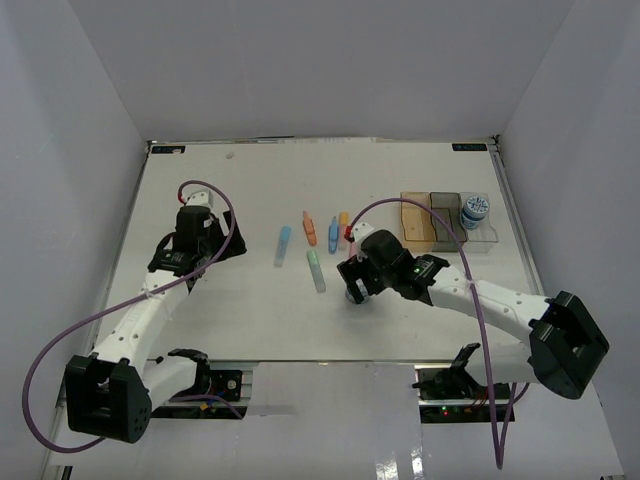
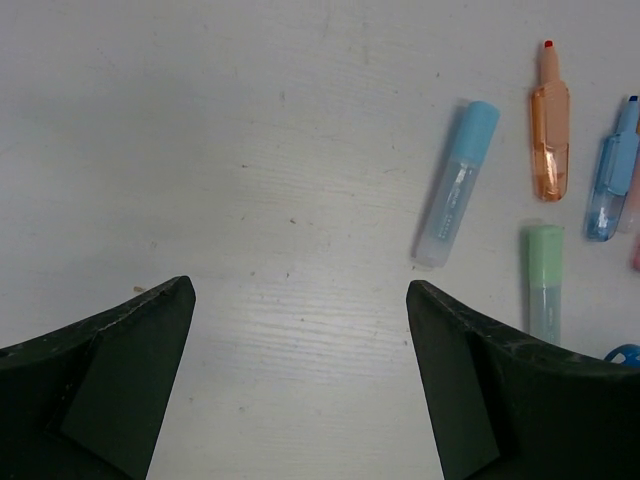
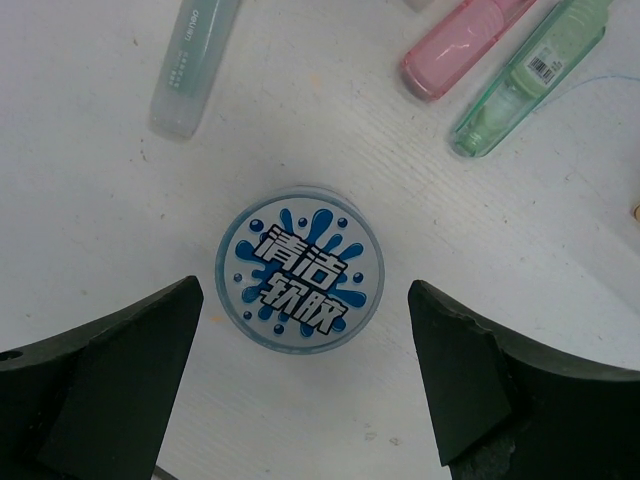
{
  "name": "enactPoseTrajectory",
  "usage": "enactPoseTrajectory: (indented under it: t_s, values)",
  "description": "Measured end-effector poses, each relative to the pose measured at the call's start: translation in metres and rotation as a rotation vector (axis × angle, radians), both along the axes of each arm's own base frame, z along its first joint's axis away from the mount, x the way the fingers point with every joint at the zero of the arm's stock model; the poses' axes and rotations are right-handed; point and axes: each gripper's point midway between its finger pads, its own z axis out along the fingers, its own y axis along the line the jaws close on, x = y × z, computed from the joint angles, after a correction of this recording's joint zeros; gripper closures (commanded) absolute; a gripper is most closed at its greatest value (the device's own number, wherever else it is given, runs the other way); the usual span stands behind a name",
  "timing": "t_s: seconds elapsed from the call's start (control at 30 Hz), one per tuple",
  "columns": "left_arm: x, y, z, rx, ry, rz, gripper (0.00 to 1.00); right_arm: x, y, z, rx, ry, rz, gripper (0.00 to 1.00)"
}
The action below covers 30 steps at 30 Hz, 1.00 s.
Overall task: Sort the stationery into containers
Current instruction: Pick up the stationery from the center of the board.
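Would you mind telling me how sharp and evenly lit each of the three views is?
Top external: soft, even light, faint shadows, mild reflections on the glossy near ledge. Left wrist: the table grain and light blue marker are sharp; the dark fingers show little detail. Right wrist: the print on the tub is crisp, without glare.

Bright, even, diffuse light from above floods the white desk (image 1: 230, 310), and shadows are faint and soft-edged. Pale glare lies on the glossy strip (image 1: 330, 440) well behind both grippers. Between the fingers (image 3: 120, 380) of the right gripper (image 3: 305, 290) the round tub (image 3: 300, 268) is sharp, its lid print readable, with a thin soft shadow along its rim. The fingers themselves are dark and nearly featureless. Ahead of the left gripper (image 2: 300, 288) the desk grain is crisp.
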Motion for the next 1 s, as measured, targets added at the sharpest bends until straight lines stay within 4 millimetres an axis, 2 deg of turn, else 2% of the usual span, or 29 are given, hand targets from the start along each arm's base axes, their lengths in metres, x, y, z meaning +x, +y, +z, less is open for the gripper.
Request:
enactPoseTrajectory:
  t_s: [0.2, 0.33, 0.47, 0.6, 0.73, 0.83, 0.93, 1.0]
  values:
    - [0.005, -0.002, 0.010, -0.007, -0.047, -0.015, 0.02, 0.001, 0.000, -0.018, -0.053, 0.026, -0.005, 0.08]
    - [0.006, -0.002, 0.010, -0.005, -0.050, -0.018, 0.02, 0.001, -0.001, -0.028, -0.080, 0.044, -0.010, 0.00]
    - [0.006, -0.002, 0.010, -0.003, -0.051, -0.021, 0.02, 0.003, 0.001, -0.030, -0.080, 0.043, -0.012, 0.19]
    - [0.006, -0.003, 0.011, -0.003, -0.051, -0.024, 0.02, 0.004, 0.003, -0.028, -0.071, 0.033, -0.013, 0.44]
    - [0.006, -0.003, 0.011, -0.005, -0.050, -0.027, 0.02, 0.005, 0.002, -0.027, -0.073, 0.029, -0.024, 0.53]
    - [0.006, -0.004, 0.011, -0.006, -0.050, -0.030, 0.02, 0.010, -0.006, -0.021, -0.083, 0.005, -0.054, 0.55]
    - [0.005, -0.005, 0.011, -0.011, -0.049, -0.036, 0.02, 0.024, -0.024, 0.001, -0.069, -0.039, -0.128, 0.54]
    - [0.005, -0.006, 0.011, -0.013, -0.049, -0.038, 0.02, 0.048, -0.048, 0.028, -0.033, -0.096, -0.240, 0.54]
